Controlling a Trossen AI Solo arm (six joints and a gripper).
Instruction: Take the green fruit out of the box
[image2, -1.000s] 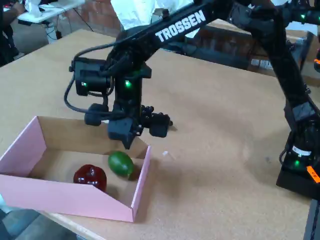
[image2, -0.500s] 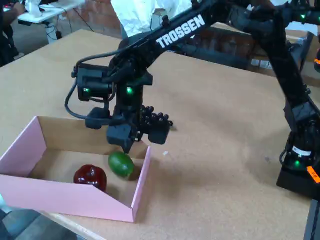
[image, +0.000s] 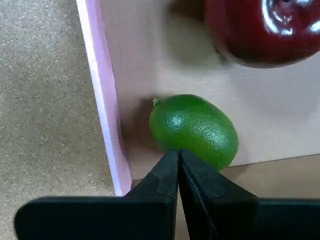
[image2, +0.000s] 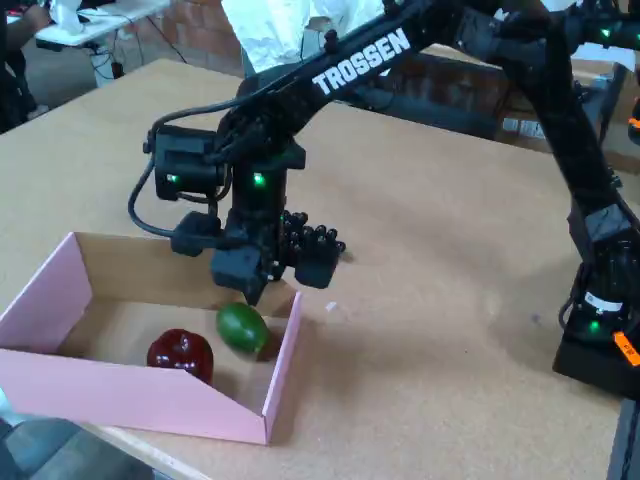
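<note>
In the wrist view the red fruit (image: 262, 30) is cut off by the top and right edges, and the end effector (image: 178, 155) covers the near edge of the green fruit (image: 194, 130). Its two fingers are clenched together, tips touching, grasping nothing. One green fruit and one red fruit lie in the single box (image2: 40, 300) on the bench (image2: 440, 260); the green one sits just beneath the fingertips, close to the pink wall.

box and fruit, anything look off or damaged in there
Nothing stands out. The green fruit and the dark red fruit lie intact inside the box, whose walls look undamaged. The gripper hangs shut above the green fruit.
</note>
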